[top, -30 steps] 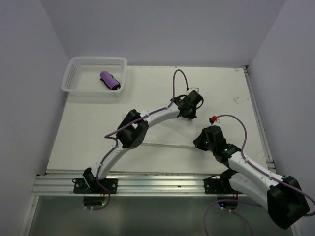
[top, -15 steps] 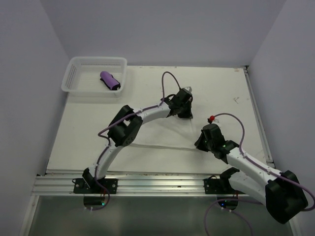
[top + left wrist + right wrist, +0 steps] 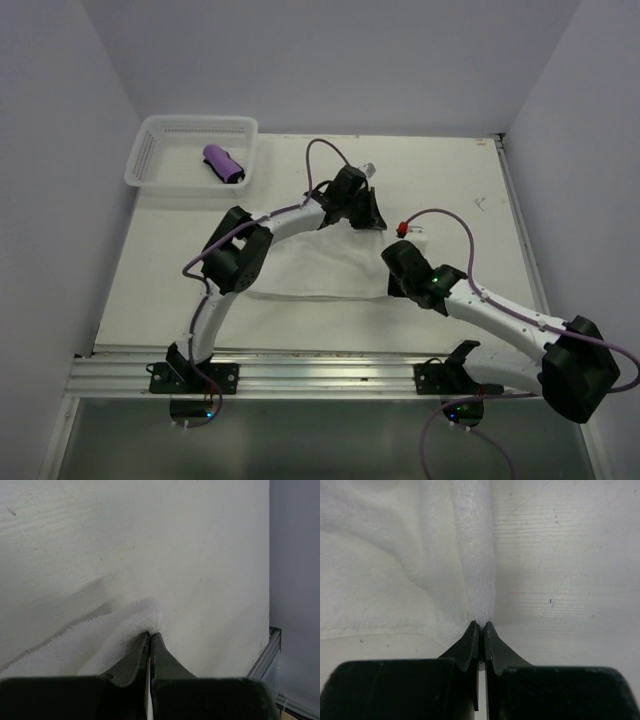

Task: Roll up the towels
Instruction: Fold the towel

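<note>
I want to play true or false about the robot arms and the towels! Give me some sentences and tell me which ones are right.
1. The purple towel lies inside the basket. True.
2. The left gripper is wide open above bare table. False: it is shut on a corner of the white towel.
3. The right gripper pinches the white towel. True.
4. The white towel is in the basket too. False: it lies on the table.
</note>
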You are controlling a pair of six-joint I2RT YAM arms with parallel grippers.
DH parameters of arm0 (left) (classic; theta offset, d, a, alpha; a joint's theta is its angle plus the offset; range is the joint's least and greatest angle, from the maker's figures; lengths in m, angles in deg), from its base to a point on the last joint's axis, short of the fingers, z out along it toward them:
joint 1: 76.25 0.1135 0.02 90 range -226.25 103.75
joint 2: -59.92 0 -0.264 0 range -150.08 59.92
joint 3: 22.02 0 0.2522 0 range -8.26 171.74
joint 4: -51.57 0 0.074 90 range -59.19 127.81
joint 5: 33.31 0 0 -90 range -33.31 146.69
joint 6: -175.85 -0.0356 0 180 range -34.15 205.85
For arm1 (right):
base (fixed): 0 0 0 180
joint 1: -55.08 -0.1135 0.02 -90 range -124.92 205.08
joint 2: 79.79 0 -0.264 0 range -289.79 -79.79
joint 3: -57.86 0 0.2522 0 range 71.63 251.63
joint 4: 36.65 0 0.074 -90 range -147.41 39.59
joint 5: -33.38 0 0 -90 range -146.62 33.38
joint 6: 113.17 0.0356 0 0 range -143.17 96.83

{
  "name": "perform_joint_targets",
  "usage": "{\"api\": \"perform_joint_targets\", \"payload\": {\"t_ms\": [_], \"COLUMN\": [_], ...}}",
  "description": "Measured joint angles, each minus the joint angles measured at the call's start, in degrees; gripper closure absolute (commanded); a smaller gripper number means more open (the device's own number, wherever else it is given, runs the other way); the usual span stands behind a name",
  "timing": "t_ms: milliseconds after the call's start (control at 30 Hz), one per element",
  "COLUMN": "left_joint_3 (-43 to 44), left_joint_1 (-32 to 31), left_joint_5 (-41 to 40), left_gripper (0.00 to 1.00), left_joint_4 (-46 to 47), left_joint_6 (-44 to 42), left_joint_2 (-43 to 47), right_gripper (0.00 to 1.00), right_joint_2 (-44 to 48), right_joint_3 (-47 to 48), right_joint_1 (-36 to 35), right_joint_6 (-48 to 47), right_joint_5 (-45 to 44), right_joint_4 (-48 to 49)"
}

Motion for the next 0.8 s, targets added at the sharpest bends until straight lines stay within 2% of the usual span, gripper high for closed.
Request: {"api": "perform_joint_targets", "payload": {"t_ms": [300, 600, 800], "left_joint_3": [-5.88, -12.50, -13.38], "left_joint_1": [1.92, 2.97, 4.07], "left_joint_5": [3.61, 3.98, 5.01], "left_gripper": [1.00, 1.00, 1.00], "left_joint_4": [4.48, 7.78, 8.24], "left_joint_6": [1.84, 1.84, 1.81], "left_joint_2": [4.94, 7.89, 8.63], "right_gripper": [1.00, 1.00, 1.00], "right_joint_2": [-4.31, -4.59, -4.59], "right_joint_3": [3.93, 4.61, 4.61], "right_joint_1": [-6.58, -8.50, -9.40], "right_joint_6": [0.87, 1.29, 0.96], "right_joint_5": [-8.39, -8.90, -7.87], "right_joint_4": [-4.04, -5.03, -2.40]}}
